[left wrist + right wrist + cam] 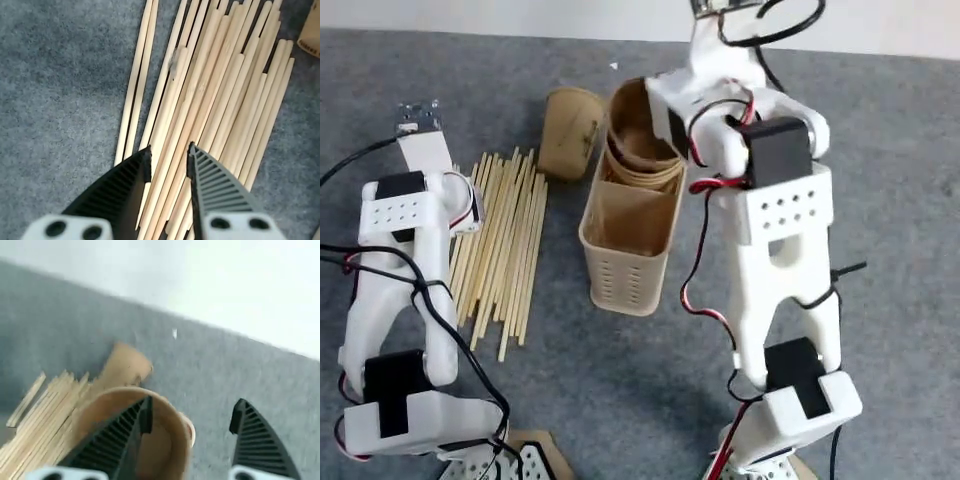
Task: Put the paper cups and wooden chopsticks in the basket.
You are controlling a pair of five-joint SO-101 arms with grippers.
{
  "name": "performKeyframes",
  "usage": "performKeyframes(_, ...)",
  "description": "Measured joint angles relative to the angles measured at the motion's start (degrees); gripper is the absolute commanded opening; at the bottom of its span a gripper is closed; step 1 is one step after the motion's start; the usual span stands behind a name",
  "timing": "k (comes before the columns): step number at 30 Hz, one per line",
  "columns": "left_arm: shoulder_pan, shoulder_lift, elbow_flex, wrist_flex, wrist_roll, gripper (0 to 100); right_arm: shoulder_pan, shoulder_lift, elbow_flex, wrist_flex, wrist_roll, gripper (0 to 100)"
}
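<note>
Grey, felt-like counter (620,400) runs back to a pale wall (225,280); the left end effector (169,155) hangs released, jaws slightly parted, over the wooden chopsticks (210,100), though whether its tips touch them cannot be told; the sticks lie side by side, some of their ends cut off at the wrist view's edge; the right end effector (192,415) is spread wide with nothing gripped, one finger over the mouth of the stacked paper cups (640,130), which sit in one end of the basket (620,270), partly hidden by that arm; a loose paper cup (570,130) lies on its side just beside the basket.
</note>
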Motion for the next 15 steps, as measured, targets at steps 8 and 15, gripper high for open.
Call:
performKeyframes(8,0.0,0.0,0.0,0.0,0.0,15,0.0,7.38,0.62,-1.05,0.09,26.0)
performKeyframes(15,0.09,0.0,0.0,0.0,0.0,15,0.0,16.26,5.45,1.67,0.26,26.0)
